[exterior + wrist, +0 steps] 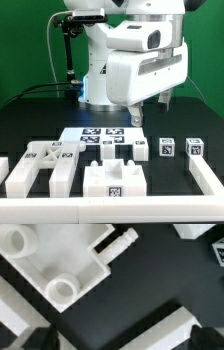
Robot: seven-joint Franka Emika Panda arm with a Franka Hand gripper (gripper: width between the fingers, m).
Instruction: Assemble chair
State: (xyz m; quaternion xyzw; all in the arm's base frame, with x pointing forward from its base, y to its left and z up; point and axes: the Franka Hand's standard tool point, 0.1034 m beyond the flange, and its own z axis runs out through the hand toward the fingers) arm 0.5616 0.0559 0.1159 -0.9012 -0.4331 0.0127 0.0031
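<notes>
Chair parts (112, 178) lie loose in a row along the bench (30, 120) front, the forked frame piece (45, 155) at the exterior view's left flat, long prongs toward the camera. Behind sits the marker board (100, 135); above the bench the jaws hang wide, empty.

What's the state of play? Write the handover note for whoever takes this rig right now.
Gripper: open, holding nothing, raised near the marker board.
Parts: all lie loose on the table. Large frame piece at the exterior view's left, blocky piece front middle, two small tagged blocks in a row toward the right, another piece at the right edge.
Done: nothing visibly joined.
Left: the whole chair assembly, starting with a first pick.
</notes>
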